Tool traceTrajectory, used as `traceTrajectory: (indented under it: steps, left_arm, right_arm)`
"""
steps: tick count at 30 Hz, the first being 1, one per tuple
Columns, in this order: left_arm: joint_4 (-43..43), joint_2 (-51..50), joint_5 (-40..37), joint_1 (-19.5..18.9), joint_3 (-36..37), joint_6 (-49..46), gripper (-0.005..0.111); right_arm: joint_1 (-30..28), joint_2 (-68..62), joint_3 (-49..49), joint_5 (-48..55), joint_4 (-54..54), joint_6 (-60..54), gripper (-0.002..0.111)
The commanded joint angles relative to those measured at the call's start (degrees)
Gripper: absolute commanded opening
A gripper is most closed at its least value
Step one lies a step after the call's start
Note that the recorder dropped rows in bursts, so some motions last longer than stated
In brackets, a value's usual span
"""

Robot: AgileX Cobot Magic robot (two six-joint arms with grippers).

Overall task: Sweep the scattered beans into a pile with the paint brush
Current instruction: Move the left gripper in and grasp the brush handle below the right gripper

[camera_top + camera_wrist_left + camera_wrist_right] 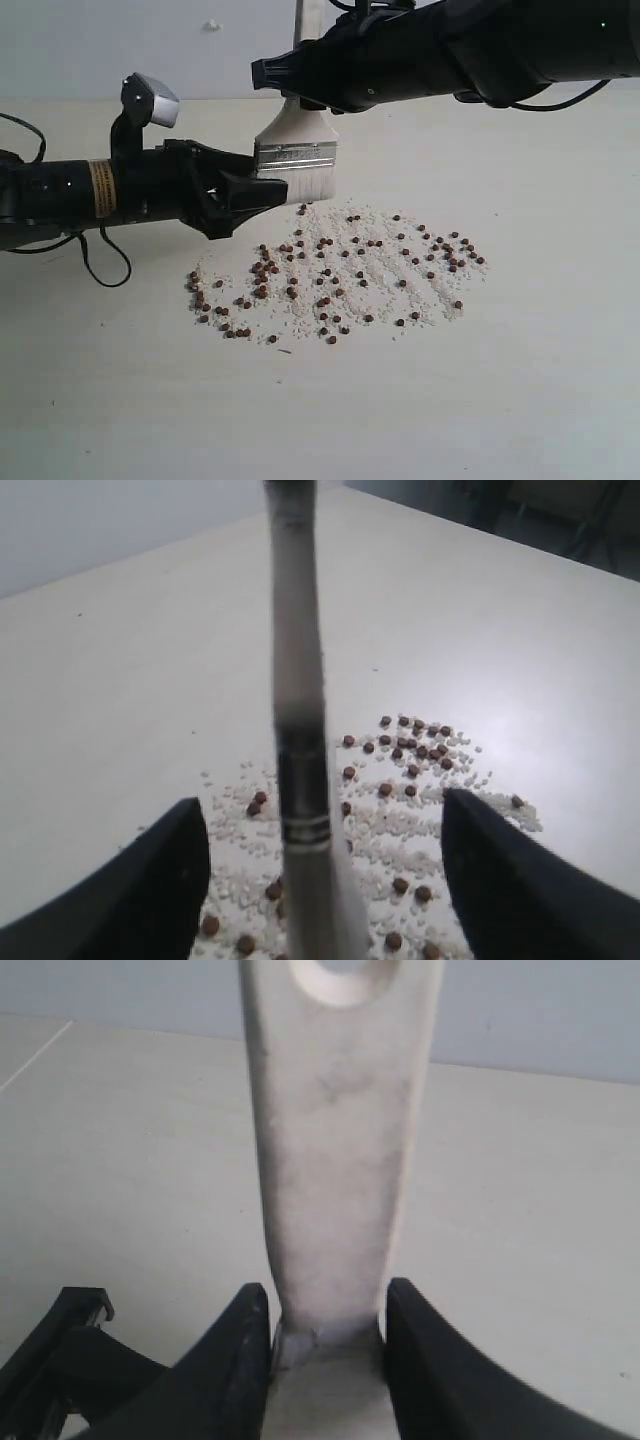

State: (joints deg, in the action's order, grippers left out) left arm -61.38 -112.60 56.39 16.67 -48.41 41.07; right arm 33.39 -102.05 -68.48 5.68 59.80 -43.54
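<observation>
— Where the left arm reaches in low over the table (pixel 540 390), how does the left pincer (pixel 265 178) stand?
— Released. The jaws are spread wide, one on each side of the paint brush (pixel 296 155), level with the ferrule and bristles. The left wrist view shows a clear gap on both sides.
— Attitude of the brush?
— Upright, bristles down, handle up. It hangs at the back edge of the scatter, left of its middle. Whether the bristle tips touch the table, I cannot tell.
— What carries it?
— The right pincer (pixel 328 1340), clenched on the wooden handle below the hole at its end. Both fingers press against the wood. Its arm enters from the upper right.
— And the beans (pixel 324 300)?
— Scattered, not gathered. They lie on the table in a broad patch in front of the brush, reaching well to its right, mixed with whitish crumbs (pixel 385 262). They are denser at the patch's left end and near its right end, and thinner in between.
</observation>
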Motion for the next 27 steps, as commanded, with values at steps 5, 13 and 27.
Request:
traceTrajectory:
  steps: [5, 13, 27]
  left_arm:
    - [5.6, -0.1, 0.1, 3.4, -2.4, -0.2, 0.063]
    - [8.2, -0.1, -0.3, 3.6, -2.9, -0.2, 0.063]
    - [10.1, -0.1, -2.8, 4.7, -3.4, 0.3, 0.063]
  right_arm:
    - [-0.1, 0.0, -0.5, -0.6, -0.3, -0.2, 0.0]
    - [-0.1, 0.0, -0.5, 0.6, -0.3, -0.2, 0.0]
    - [-0.1, 0.0, -0.5, 1.1, -0.3, -0.2, 0.0]
